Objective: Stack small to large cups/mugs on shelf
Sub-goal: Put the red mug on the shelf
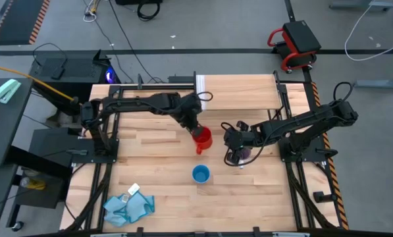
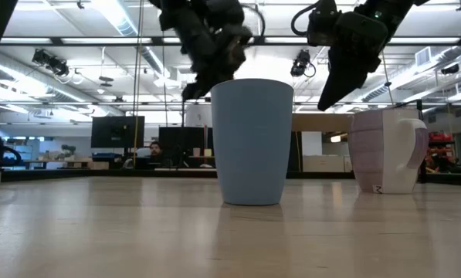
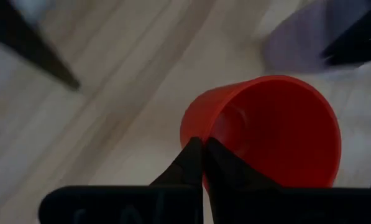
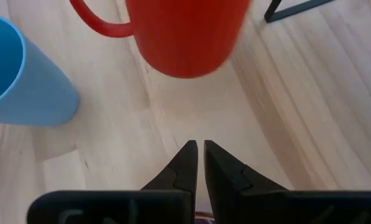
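Pinching red mug (image 1: 202, 138) rim with left gripper (image 1: 196, 130), fingers (image 3: 194, 163) pressed together on the wall, just in front of shelf (image 1: 239, 93). Hovering right gripper (image 1: 234, 153) with fingers (image 4: 194, 163) nearly pressed together, gripping nothing, over lilac mug (image 2: 386, 150) right of red mug. Standing blue mug (image 1: 201, 174) nearer the front than red mug, apart.
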Motion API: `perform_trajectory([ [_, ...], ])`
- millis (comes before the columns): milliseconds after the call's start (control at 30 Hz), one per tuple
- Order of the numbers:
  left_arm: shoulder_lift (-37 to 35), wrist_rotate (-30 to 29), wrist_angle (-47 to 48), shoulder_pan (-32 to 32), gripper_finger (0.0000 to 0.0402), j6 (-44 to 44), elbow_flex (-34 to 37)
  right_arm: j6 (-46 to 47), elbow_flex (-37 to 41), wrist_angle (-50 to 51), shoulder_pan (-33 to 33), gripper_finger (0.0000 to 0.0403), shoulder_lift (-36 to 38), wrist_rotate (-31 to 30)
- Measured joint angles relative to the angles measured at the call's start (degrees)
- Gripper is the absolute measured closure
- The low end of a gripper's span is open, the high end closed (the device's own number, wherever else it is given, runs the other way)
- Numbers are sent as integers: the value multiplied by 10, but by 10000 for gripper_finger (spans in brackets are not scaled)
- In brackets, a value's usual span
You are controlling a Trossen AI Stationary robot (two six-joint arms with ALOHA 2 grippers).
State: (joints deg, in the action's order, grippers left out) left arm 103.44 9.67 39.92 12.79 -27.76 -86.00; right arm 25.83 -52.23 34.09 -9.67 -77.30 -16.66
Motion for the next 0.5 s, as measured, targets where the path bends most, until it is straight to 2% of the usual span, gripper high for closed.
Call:
perform_trajectory([
  [267,0,-72,84,0,393,29,-130,11,0,36,0,369,31,-19],
  [500,0,-91,107,29,393,30,-204,12,0,41,-3,369,77,-36],
])
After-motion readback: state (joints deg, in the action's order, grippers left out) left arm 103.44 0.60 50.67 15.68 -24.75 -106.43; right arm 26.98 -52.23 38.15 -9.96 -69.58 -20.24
